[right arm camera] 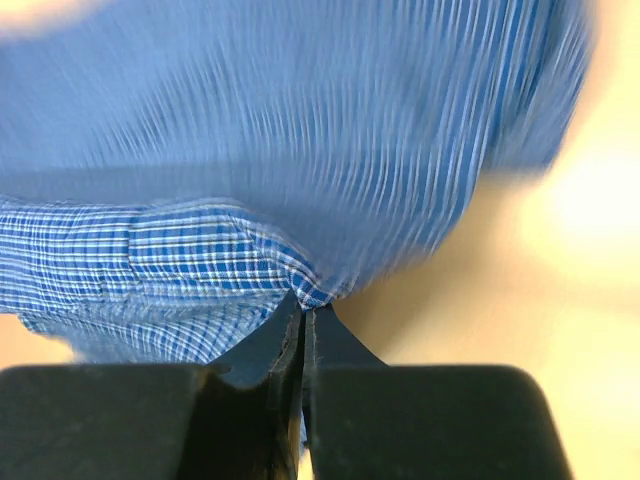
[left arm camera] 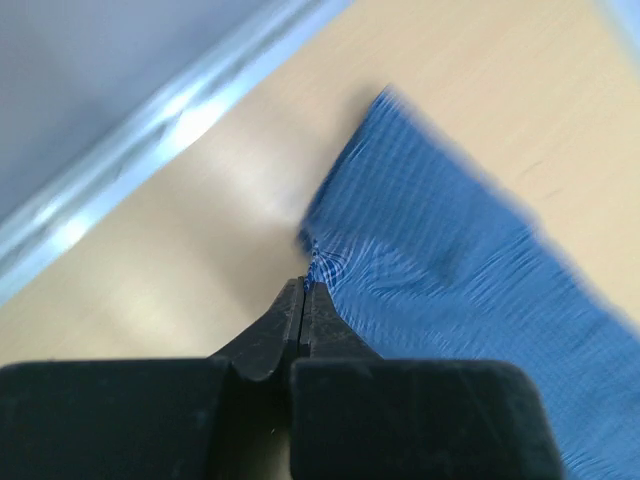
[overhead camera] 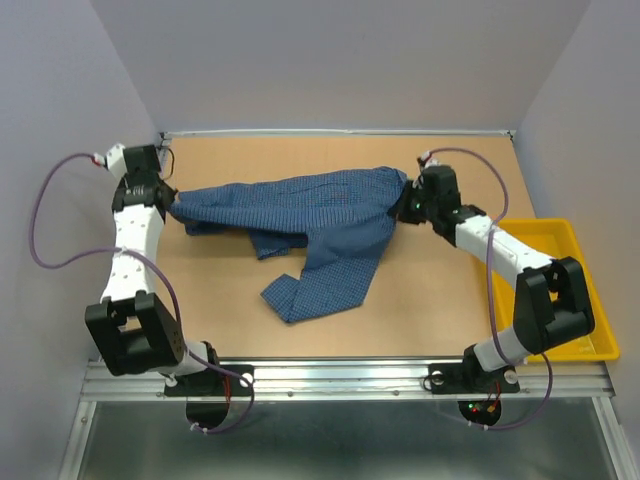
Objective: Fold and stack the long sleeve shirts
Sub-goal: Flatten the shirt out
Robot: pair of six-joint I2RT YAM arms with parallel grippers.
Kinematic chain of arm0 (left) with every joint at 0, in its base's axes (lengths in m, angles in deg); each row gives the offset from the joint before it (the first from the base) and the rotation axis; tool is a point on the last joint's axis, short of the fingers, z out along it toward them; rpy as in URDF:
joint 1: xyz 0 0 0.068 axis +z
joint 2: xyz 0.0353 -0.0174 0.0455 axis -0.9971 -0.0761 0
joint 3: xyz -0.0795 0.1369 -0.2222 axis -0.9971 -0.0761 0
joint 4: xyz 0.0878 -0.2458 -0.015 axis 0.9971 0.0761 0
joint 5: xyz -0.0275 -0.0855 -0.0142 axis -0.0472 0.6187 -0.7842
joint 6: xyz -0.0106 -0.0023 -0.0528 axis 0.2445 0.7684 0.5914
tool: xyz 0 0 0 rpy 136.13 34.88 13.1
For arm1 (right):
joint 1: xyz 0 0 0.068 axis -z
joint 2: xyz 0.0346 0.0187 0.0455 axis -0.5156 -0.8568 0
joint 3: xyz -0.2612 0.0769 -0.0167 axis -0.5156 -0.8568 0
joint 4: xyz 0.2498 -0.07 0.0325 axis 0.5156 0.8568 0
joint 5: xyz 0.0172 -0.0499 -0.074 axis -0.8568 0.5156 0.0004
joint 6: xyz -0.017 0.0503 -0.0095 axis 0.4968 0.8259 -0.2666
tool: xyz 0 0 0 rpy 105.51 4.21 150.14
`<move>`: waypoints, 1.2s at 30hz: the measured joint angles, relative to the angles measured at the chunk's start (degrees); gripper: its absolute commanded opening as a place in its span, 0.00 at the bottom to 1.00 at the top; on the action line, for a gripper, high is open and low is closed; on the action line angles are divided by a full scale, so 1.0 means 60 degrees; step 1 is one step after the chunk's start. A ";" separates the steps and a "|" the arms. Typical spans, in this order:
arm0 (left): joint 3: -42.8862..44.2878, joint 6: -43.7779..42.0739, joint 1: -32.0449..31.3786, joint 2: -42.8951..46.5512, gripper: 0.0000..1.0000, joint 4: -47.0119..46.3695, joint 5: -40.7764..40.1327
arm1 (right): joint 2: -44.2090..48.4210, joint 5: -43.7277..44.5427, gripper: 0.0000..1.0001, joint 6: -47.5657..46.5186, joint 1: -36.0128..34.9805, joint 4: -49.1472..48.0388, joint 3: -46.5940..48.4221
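1. Two pinches: left gripper [overhead camera: 172, 207] clamped on one end of the blue fine-checked cotton shirt [overhead camera: 320, 205]; right gripper [overhead camera: 405, 205] clamped on the other;
2. shirt stretched over the tan wooden table [overhead camera: 450, 290], far half; sleeve [overhead camera: 320, 285] trailing nearward;
3. judgement: pull evenly; lay it flat before folding.

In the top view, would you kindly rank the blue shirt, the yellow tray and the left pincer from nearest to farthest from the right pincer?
1. The blue shirt: its right end is clamped in the right pincer.
2. The yellow tray: off to the right, apart from it.
3. The left pincer: far left, shut on the shirt's other end.
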State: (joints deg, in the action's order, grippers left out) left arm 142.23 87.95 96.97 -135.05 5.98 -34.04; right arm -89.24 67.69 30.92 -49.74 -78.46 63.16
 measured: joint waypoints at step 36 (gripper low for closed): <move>0.8710 -0.0259 -0.0058 -0.0790 0.00 -0.2619 0.4047 | 0.1009 0.0441 0.01 -0.1362 0.1246 -0.1177 0.7384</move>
State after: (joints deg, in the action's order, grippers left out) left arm 194.49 86.40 96.62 -139.79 -9.74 -9.76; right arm -83.18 70.33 22.75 -42.26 -85.52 107.46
